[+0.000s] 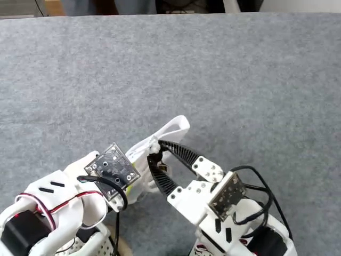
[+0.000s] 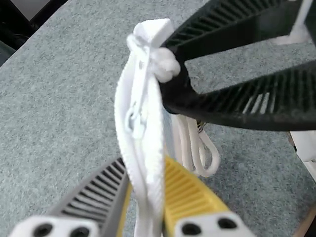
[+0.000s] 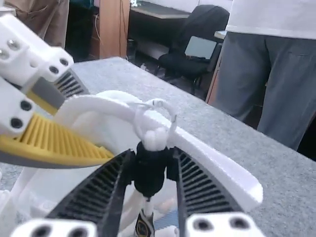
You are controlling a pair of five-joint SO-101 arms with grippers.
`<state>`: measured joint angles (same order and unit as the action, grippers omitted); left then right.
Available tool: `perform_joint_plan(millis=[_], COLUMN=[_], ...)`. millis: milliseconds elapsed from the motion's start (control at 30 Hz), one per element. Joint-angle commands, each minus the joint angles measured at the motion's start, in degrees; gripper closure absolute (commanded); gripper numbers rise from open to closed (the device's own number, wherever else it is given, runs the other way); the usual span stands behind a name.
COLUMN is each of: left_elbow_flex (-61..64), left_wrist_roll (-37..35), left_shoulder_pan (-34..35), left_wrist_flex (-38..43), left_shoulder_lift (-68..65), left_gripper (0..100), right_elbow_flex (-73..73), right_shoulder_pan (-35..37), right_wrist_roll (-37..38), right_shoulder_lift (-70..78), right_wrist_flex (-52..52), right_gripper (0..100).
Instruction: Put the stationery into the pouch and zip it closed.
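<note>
Wide grey felt-like surface [image 1: 256, 74] across the high view, and down at its near edge the two arms meet over a soft white zip-up pouch [image 1: 173, 129]. The left gripper [image 2: 146, 170], one finger grey and one yellow, has its fingers pressed shut on the pouch's long edge. It holds the pouch up on edge, with the zip line running along the upper side. Right opposite sits the right gripper [image 3: 150, 165], its ribbed black fingers [image 3: 197, 182] clamped on the zip pull [image 3: 154, 138]. That pull is a white knotted cord with a small dark piece under it, at one end of the pouch. The two grippers are near each other, with the pouch between them. Loops of white cord [image 2: 197, 148] hang just beside the pouch. Under the black fingers something small hangs outside the pouch, too blurred to name. Past the surface's far edge, the right wrist view catches the room: a black office chair [image 3: 197, 49], a wooden panel [image 3: 111, 24] near it, and a pale desk top [image 3: 163, 10] behind
</note>
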<state>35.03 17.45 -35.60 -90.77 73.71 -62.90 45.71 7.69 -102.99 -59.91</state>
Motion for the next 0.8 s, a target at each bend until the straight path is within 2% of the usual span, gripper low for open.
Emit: perform_joint_plan(millis=[0,233,300,433,767], left_elbow_flex=[-0.40,-0.92,-1.01,-1.01,-1.01], left_wrist_roll=[-0.44,-0.44,-0.44,-0.44,-0.44], left_shoulder_pan=[-1.01,-1.01,-1.01,-1.01,-0.75], left_wrist_flex=[-0.70,-1.85,-2.29,-3.96,-4.31], left_shoulder_lift=[-0.70,-0.79,-0.79,-0.62,-0.35], left_gripper=[97,97,97,97,97], right_elbow_flex=[-1.54,-1.63,-1.54,-0.66,6.55], right_shoulder_pan=[-0.26,-0.44,-0.44,-1.49,-14.68], right_wrist_roll=[0.70,0.70,1.32,8.79,21.71], right_shoulder_lift=[1.10,1.10,1.10,1.10,1.01], right_wrist_flex=[0.97,0.97,0.97,0.44,-1.05], right_gripper=[91.5,92.3,98.4,98.6,98.6])
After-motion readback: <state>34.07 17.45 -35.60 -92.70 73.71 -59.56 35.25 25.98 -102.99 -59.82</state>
